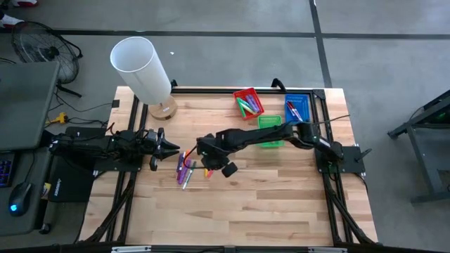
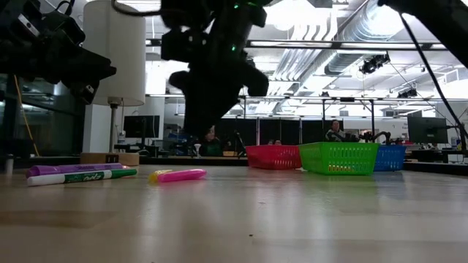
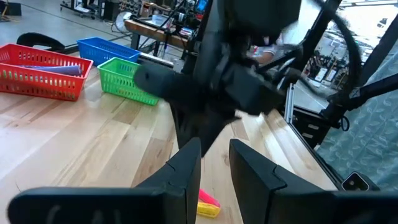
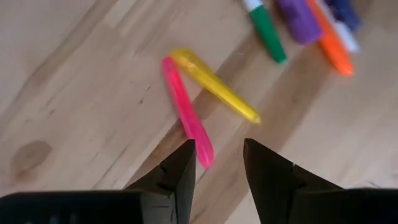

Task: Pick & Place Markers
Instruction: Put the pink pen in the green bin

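The wooden bench (image 1: pixel 246 204) carries everything, and the lamp (image 1: pixel 144 70) with its white shade, standing at the bench's far left corner, serves as the landmark.

The right arm reaches from the side opposite the lamp across the middle of the bench. Its right gripper (image 4: pixel 217 158) hangs over the marker pile, which lies nearer the front edge than the lamp and a little toward the trays. Its fingers (image 4: pixel 180 171) stand apart with nothing between them, just above a pink marker (image 4: pixel 186 112).

The left arm lies along the lamp's side of the bench, forward of the lamp base. Its left gripper (image 3: pixel 214 158) is raised above the wood and points toward the pile. Its fingers (image 3: pixel 183 168) are slightly apart, with an empty gap showing between them.

Three trays sit along the far edge, away from the lamp. The red tray (image 1: pixel 248 102) is closest to the lamp and holds a few markers. The green tray (image 1: pixel 271 131) comes next, partly under the right arm, and the blue tray (image 1: pixel 297 107) is farthest.

The loose markers (image 1: pixel 186 169) lie on the bare wood. The pink one touches a yellow marker (image 4: pixel 214 86) at one end, making a narrow V. Beside them are a green marker (image 4: pixel 266 31), a purple marker (image 4: pixel 298 22) and an orange marker (image 4: pixel 333 45), lying roughly side by side.
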